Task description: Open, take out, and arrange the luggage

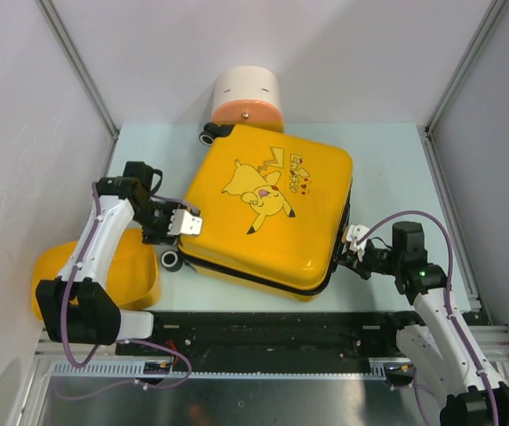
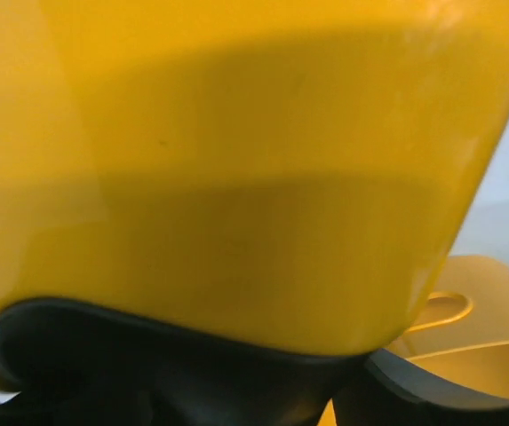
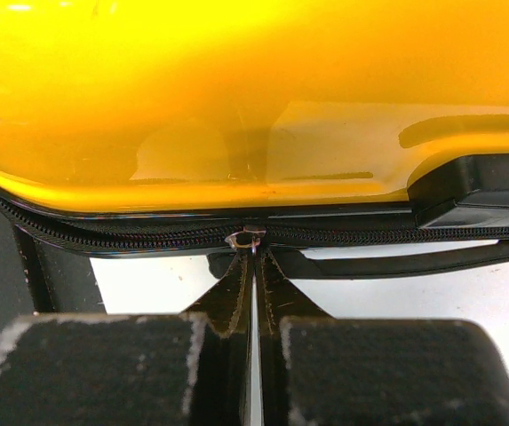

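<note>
Across the middle of the worktop (image 1: 387, 169) lies the suitcase (image 1: 272, 209), flat on its back, zipped shut, cartoon side up and turned at an angle to the edges. Its two wheels face the left edge: the far wheel (image 1: 208, 136) points toward the far-left corner and the near wheel (image 1: 170, 259) sits closer to my left arm.

My right gripper (image 1: 353, 241) is at the suitcase's right side, toward the near-right corner of the worktop. Its fingers are pressed together, pinching the small metal zipper pull (image 3: 250, 236) between their tips. The black zipper (image 3: 103, 238) runs level to either side of that pull, under the glossy yellow shell, and a black handle (image 3: 396, 263) sits just below it to the right.

My left gripper (image 1: 187, 222) is up against the suitcase's left side, between the two wheels. My left wrist camera is so close that yellow shell fills nearly all of it, with dark rounded shapes along the bottom, so I cannot tell how my left jaws stand or whether they hold anything.

A plain yellow tub (image 1: 103, 275) rests at the near-left corner, beside my left arm. A cream-and-orange container (image 1: 247, 98) stands at the far edge, just behind the suitcase.
</note>
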